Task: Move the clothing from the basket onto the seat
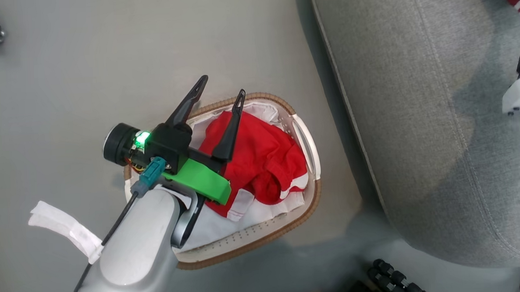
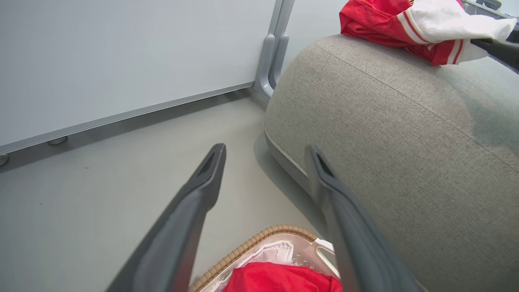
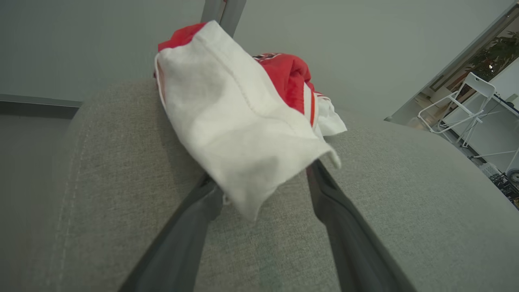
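Now, left gripper (image 1: 223, 85) wide above basket (image 1: 309, 149), 1 red garment (image 1: 265, 159) inside, right gripper (image 3: 263, 178) parted over seat (image 3: 405, 182)

Access to the basket (image 1: 308, 152) is from above. Its mouth is unobstructed apart from the left gripper (image 1: 222, 87), fingers spread, over the far-left rim. The red garment (image 1: 260, 163) fills the middle. The seat (image 1: 416, 113) stands close to the right rim, leaving a narrow strip of floor (image 1: 338, 169). Broad floor lies open beyond the left rim.
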